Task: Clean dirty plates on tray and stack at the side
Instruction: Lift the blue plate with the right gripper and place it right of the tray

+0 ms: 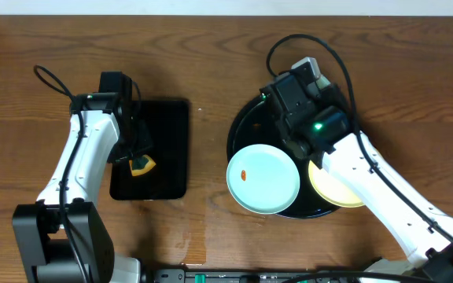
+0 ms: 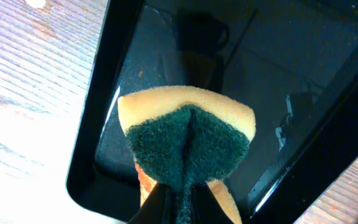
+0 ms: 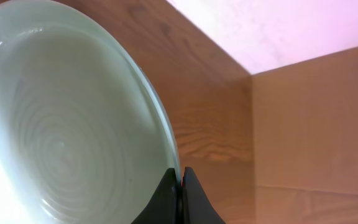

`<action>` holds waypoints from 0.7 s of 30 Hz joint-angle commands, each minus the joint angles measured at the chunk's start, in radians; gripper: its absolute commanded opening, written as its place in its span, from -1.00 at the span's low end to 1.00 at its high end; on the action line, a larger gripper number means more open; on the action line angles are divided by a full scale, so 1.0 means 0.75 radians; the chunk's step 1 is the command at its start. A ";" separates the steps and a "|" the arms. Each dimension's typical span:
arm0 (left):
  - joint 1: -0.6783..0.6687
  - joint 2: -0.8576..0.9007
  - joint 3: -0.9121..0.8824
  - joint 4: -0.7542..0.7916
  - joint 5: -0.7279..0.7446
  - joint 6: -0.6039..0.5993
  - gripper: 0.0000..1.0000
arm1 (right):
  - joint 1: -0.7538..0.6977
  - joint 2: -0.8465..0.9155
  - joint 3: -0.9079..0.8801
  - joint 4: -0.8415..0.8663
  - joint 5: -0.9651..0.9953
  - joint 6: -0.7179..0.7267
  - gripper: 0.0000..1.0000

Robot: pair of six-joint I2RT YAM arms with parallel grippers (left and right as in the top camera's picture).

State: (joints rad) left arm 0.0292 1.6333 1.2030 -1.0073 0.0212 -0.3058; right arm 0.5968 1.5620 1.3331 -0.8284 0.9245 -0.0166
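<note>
Now the right tool (image 3: 180, 182) is clamped on the rim of a pale green plate. A pale blue plate overhangs the front edge of the round black tray (image 1: 241, 126), beside the yellow plate (image 1: 338, 195). The left tool (image 2: 179, 198) is pinched on the sponge (image 2: 188, 140) above the rectangular tray (image 1: 171, 134). Scrubbing well probably means bringing the sponge's green face squarely onto the held plate with light pressure, since a plate gripped by its thin edge may pivot.

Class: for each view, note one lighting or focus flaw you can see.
Overhead: evenly lit and sharp. Left wrist: the table washes out white at left; the glossy small tray mirrors dark shapes behind the sponge. Right wrist: glare bleaches the plate at lower left.
</note>
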 commanded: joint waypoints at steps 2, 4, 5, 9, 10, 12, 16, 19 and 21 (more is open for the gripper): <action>0.001 -0.020 -0.006 -0.005 0.036 0.023 -0.83 | -0.110 -0.027 -0.001 -0.004 -0.216 0.159 -0.98; 0.001 -0.020 -0.006 -0.004 0.038 0.023 -0.84 | -0.180 -0.028 0.001 -0.007 -0.345 0.211 -0.98; 0.001 -0.020 -0.006 -0.004 0.038 0.023 -0.84 | -0.221 -0.029 0.001 -0.013 -0.417 0.234 -0.98; 0.001 -0.020 -0.006 -0.005 0.038 0.023 -0.84 | -0.421 -0.062 0.008 -0.063 -0.727 0.322 -0.98; 0.001 -0.020 -0.006 -0.006 0.038 0.023 -0.84 | -0.499 -0.077 0.008 -0.071 -0.842 0.330 -0.98; 0.001 -0.020 -0.006 -0.005 0.038 0.023 -0.83 | -0.708 -0.111 0.008 -0.083 -1.087 0.362 -0.98; 0.001 -0.020 -0.006 -0.006 0.038 0.023 -0.84 | -1.042 -0.122 0.008 -0.097 -1.376 0.413 -0.98; 0.001 -0.020 -0.006 -0.006 0.038 0.023 -0.83 | -1.327 -0.099 0.006 -0.103 -1.449 0.497 -0.98; 0.001 -0.020 -0.006 -0.006 0.038 0.023 -0.84 | -1.429 -0.078 0.006 -0.103 -1.449 0.535 -0.98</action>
State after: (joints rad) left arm 0.0292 1.6333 1.2026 -1.0084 0.0505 -0.3054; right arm -0.3481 1.4967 1.3331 -0.9039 -0.0475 0.2935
